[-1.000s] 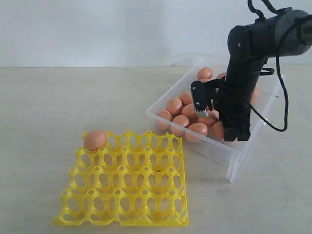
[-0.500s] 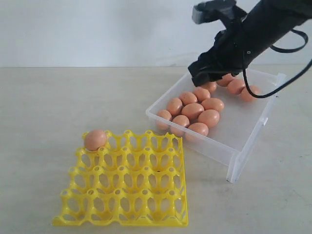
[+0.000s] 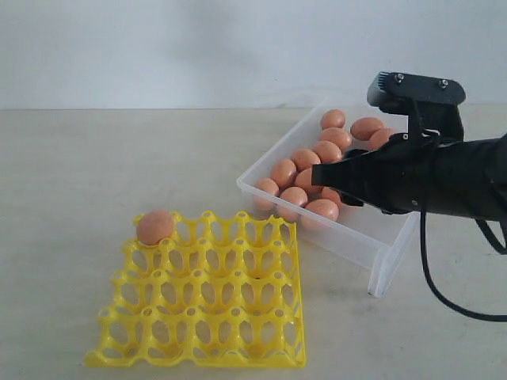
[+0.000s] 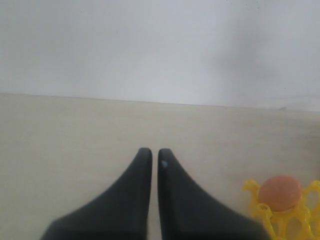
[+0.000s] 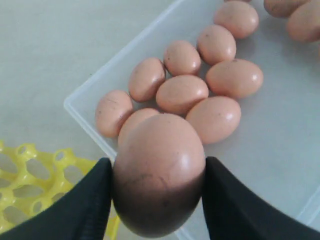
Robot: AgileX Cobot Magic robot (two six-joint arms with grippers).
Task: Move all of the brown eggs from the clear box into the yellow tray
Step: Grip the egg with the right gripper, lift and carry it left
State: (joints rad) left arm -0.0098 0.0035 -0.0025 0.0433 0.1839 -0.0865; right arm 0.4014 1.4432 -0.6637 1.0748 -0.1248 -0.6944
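Brown egg (image 5: pixel 159 175) in right pincer (image 5: pixel 157 165)

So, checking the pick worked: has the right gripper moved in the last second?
Yes. The right gripper left the clear box floor, rose past its far wall, and now sits over the box's left side, holding a brown egg.

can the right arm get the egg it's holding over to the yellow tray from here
Probably yes: the right gripper holds a brown egg above the clear box, nothing stands between it and the yellow tray, and only one corner cup is taken.
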